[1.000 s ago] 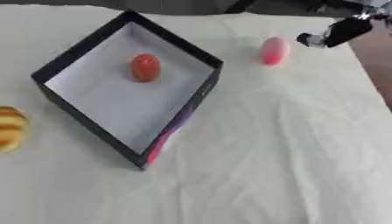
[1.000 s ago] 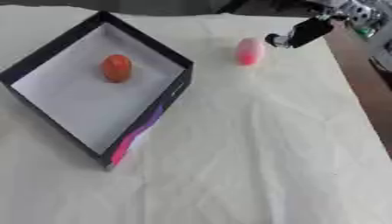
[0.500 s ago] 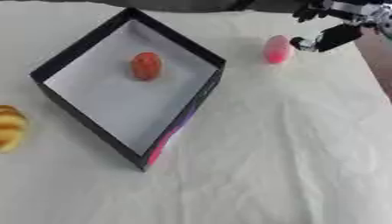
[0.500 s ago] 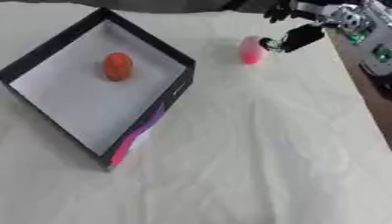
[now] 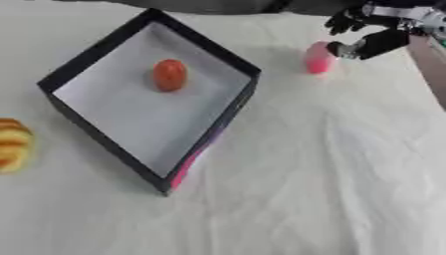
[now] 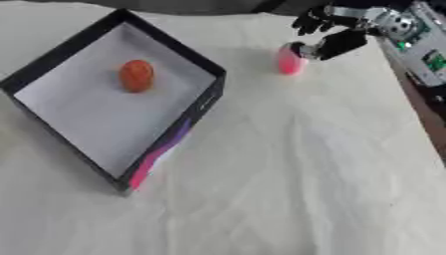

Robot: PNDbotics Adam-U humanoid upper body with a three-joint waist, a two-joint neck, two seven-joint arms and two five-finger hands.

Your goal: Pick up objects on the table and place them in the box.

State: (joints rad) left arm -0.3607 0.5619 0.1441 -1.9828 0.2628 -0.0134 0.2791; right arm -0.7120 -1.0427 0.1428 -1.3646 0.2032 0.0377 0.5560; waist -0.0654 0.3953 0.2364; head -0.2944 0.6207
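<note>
Since a second ago, the right robot hand (image 6: pixel 335 35) has been brought in from the upper right corner toward the pink object (image 6: pixel 290 58), which has kept its place. More of the hand and its silver wrist is now shown than before.

In the upper right of the frame the hand is held low over the surface (image 6: pixel 305 164), its dark fingers (image 6: pixel 309 21) spread above and behind the pink object, and a thicker dark part (image 6: pixel 341 44), probably the thumb, is set just beside the object's right side. Whether contact is made cannot be told. The hand is seen as open, with nothing pinched.

At the left, the black box (image 5: pixel 97 51) with a white floor is seen lying cornerwise, and an orange-red round object (image 5: pixel 170 74) rests inside near its middle. At the left edge of the left eye view a yellow and brown object (image 5: pixel 13 144) is cut off by the frame. The pink object's exact shape is too blurred to be made out.
</note>
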